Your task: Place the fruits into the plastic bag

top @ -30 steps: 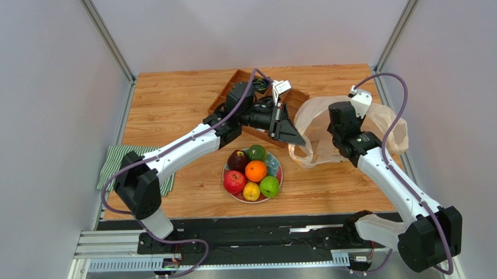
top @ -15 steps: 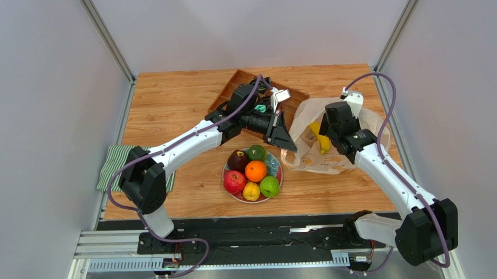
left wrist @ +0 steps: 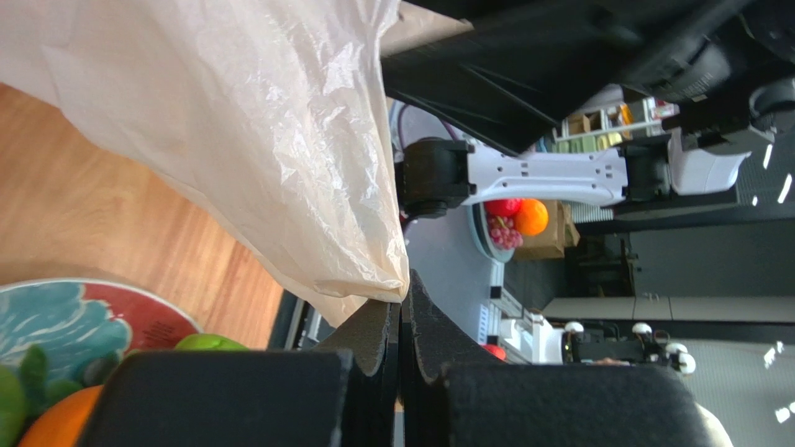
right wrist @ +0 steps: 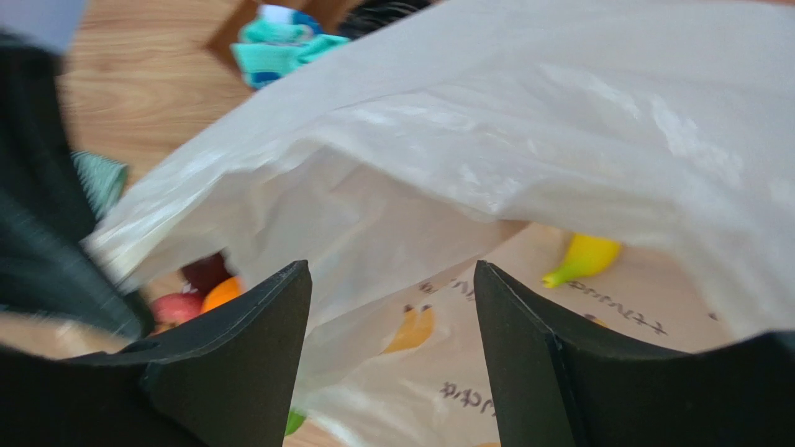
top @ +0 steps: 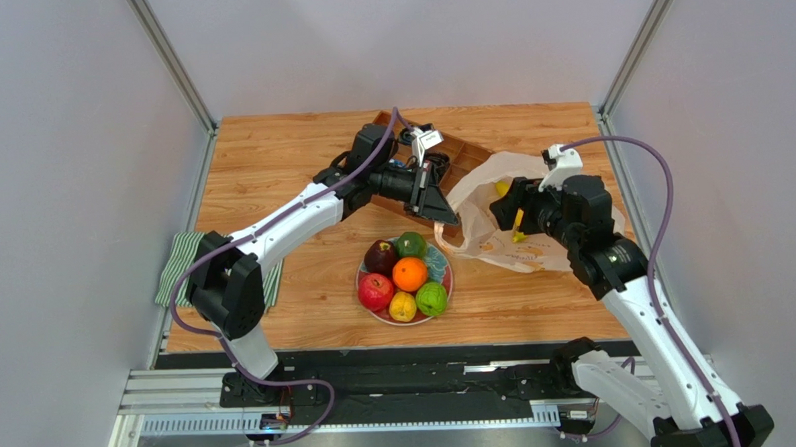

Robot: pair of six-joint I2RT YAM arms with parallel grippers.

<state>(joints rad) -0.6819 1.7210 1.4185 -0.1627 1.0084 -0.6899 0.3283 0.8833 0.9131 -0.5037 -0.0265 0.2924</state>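
Surface: light brown wooden surface (top: pixel 268 169), grey walls on three sides.
Bag: thin, translucent pinkish-white plastic bag (top: pixel 483 232) at 3 o'clock on the surface, its mouth facing 9 o'clock and lifted open.
Banana: yellow banana (right wrist: pixel 580 257) lying inside the bag on the lower sheet, near yellow printed marks.
Left pincer: black left pincer (left wrist: pixel 403 312) closed, pinching the upper rim of the bag's mouth and holding it off the surface.
Right pincer: black right pincer (right wrist: pixel 392 307) with jaws apart and nothing between them, at the bag's mouth, pointing in under the raised sheet.
Plate: round plate with red rim and teal leaf pattern (top: pixel 447 276) at 6 o'clock, just beside the bag's mouth.
On the plate: dark red apple (top: pixel 380 257), orange (top: pixel 409 273), red apple (top: pixel 375 290), small yellow fruit (top: pixel 403 306), two green round fruits (top: pixel 432 299).
Tray: brown wooden compartment tray (top: pixel 467 157) at 12 o'clock, partly behind the left arm.
Cloth: green-striped cloth (top: pixel 176 258) at 8 o'clock, on the surface's edge.
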